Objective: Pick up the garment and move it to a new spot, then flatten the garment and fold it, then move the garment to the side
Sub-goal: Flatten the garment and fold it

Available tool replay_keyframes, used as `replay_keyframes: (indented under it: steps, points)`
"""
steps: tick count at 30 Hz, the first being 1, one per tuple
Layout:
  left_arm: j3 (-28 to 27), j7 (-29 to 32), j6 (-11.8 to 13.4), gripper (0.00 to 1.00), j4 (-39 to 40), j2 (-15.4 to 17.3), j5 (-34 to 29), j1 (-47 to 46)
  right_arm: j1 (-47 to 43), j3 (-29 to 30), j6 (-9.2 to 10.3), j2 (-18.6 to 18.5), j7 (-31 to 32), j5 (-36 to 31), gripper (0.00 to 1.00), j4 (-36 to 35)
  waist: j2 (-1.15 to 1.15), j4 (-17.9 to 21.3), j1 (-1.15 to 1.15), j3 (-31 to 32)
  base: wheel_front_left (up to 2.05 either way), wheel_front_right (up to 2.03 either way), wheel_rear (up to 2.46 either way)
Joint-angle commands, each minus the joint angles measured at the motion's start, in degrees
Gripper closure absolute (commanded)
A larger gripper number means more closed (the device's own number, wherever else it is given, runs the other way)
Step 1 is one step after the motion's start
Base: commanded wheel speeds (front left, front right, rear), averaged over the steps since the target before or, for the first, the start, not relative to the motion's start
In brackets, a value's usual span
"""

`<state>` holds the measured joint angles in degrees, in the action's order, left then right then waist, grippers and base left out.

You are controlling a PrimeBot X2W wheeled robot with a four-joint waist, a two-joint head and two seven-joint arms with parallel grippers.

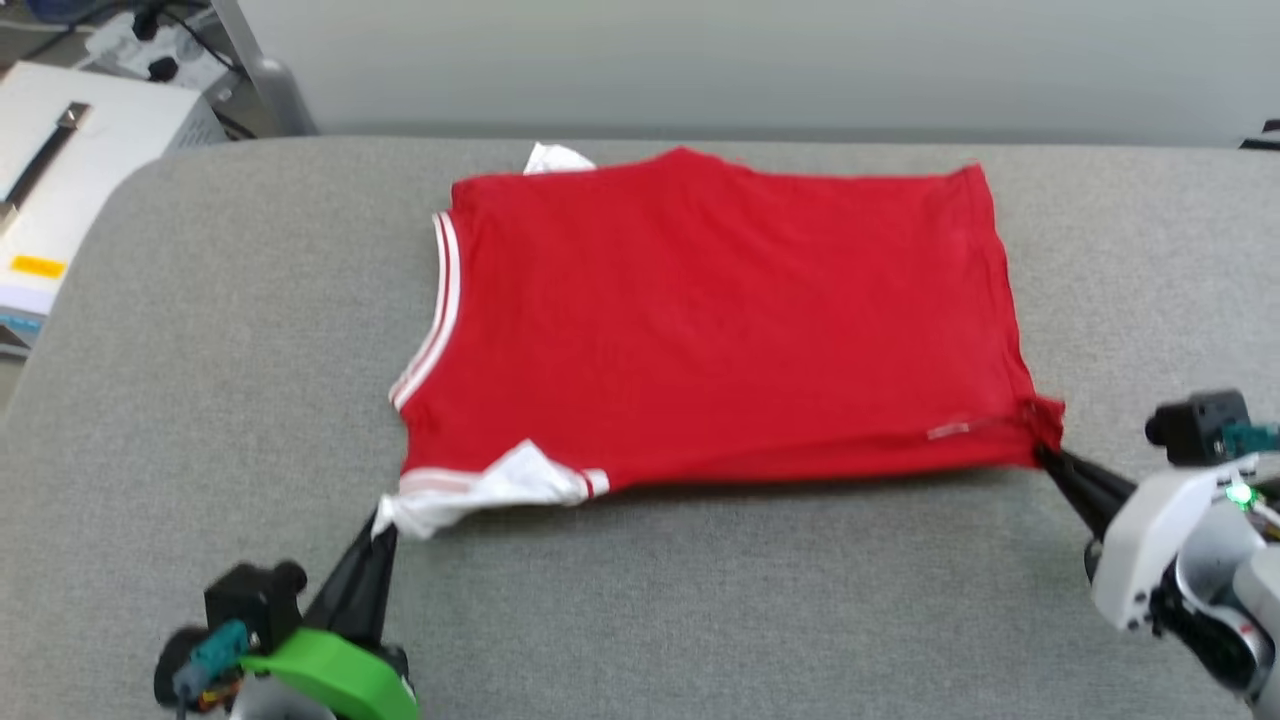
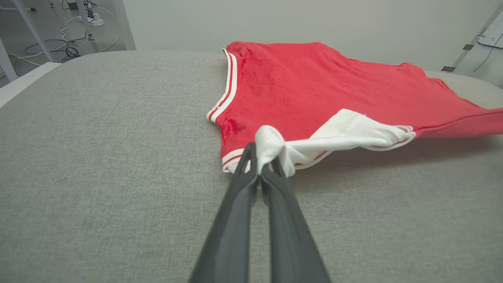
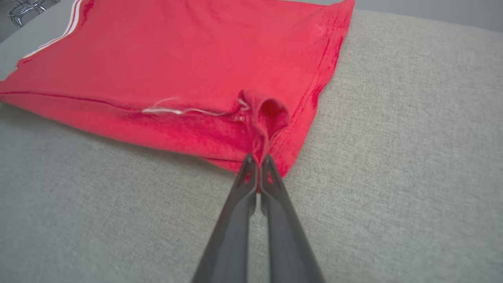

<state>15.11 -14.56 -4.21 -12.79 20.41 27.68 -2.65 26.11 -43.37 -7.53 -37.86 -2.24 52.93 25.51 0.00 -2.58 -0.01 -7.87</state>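
The garment [image 1: 720,320], a red T-shirt with white sleeves and striped trim, lies spread on the grey padded table [image 1: 200,330], collar to the left. Its near edge is lifted slightly off the surface. My left gripper [image 1: 385,525] is shut on the white near sleeve [image 2: 346,131], pinching a bunch of white cloth at its fingertips [image 2: 261,163]. My right gripper [image 1: 1045,455] is shut on the garment's near right hem corner [image 3: 263,118], the red cloth puckered at the tips [image 3: 257,161]. A bit of the far white sleeve [image 1: 555,158] peeks from behind the top edge.
Left of the table stands a white box or device [image 1: 70,170] with cables [image 1: 170,50] behind it. A pale wall runs behind the table. Bare grey surface surrounds the garment on the left, right and near side.
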Motion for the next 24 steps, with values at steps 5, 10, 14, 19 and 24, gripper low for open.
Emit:
replay_keyframes:
  steps: [5, 10, 14, 19, 24]
  points:
    - [0.8, 0.1, 1.5, 1.00, 0.5, -0.8, 1.2, 7.6, -8.4, 1.3, 0.04, -2.1, 0.4, 0.9, 1.00, -2.1, 0.00, 0.3, 0.01, 4.6, 0.00, 0.00, 0.00]
    - [1.2, 0.3, 1.8, 1.00, 0.5, -1.0, 2.5, 13.1, -15.1, 3.7, 0.04, -3.4, 0.8, 0.8, 1.00, -4.2, 0.00, 0.0, 0.01, 6.2, 0.00, 0.00, 0.00]
    - [1.0, 0.7, 2.2, 1.00, 1.1, -1.0, 3.7, 16.4, -19.8, 5.9, 0.04, -4.1, 2.0, 0.5, 1.00, -6.5, 0.00, 0.0, 0.01, 7.0, 0.00, 0.00, 0.00]
    - [2.0, 1.2, 1.9, 1.00, 1.9, -1.0, 3.6, 16.9, -22.6, 9.3, 0.04, -3.4, 3.3, -0.7, 1.00, -8.1, 0.00, -0.3, 0.01, 7.1, 0.00, 0.00, 0.00]
    - [3.4, 1.8, 1.0, 1.00, 2.3, -0.2, 1.7, 11.9, -23.3, 13.1, 0.04, -1.8, 4.5, -1.8, 1.00, -10.0, 0.00, -0.8, 0.01, 6.9, 0.00, 0.00, 0.00]
